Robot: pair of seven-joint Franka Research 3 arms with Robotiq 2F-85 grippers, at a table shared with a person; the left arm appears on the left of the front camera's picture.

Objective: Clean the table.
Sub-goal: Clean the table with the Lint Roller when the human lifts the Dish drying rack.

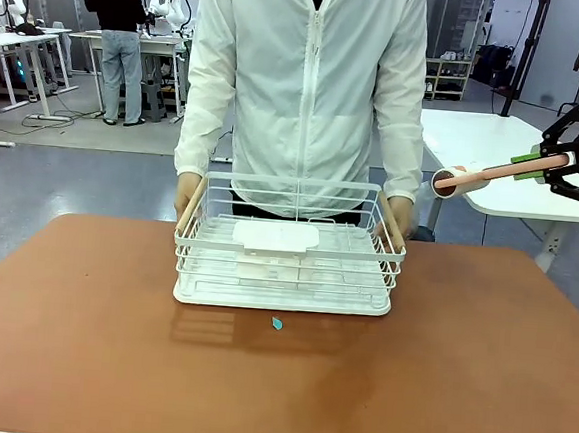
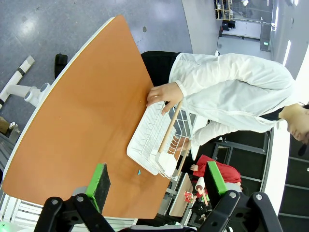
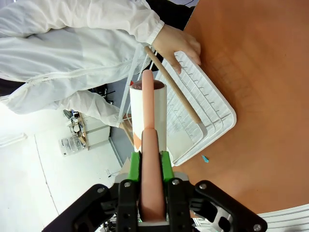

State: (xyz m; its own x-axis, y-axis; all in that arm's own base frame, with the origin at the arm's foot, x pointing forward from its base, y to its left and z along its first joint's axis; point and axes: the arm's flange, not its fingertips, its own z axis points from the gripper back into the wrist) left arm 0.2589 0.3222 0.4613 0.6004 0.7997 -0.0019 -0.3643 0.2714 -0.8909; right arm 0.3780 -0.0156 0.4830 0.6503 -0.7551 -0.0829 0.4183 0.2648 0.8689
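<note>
The table (image 1: 80,330) has a reddish-brown top. A small teal scrap (image 1: 277,323) lies on it just in front of a white wire basket (image 1: 286,266). A person's hands (image 1: 188,194) hold the basket by its wooden handles at the far side. My right gripper (image 1: 530,167) hovers off the table's far right corner, shut on the pink handle of a lint roller (image 1: 453,179), whose white roll points toward the person. The right wrist view looks down my right gripper (image 3: 150,166) and the lint roller (image 3: 149,108) at the basket (image 3: 207,104) and scrap (image 3: 205,158). My left gripper (image 2: 157,181) is open, high above the table (image 2: 82,116).
A white slab (image 1: 276,237) lies inside the basket. Behind the right gripper stands a white-topped table (image 1: 486,142). Wide bare tabletop spreads left, right and in front of the basket.
</note>
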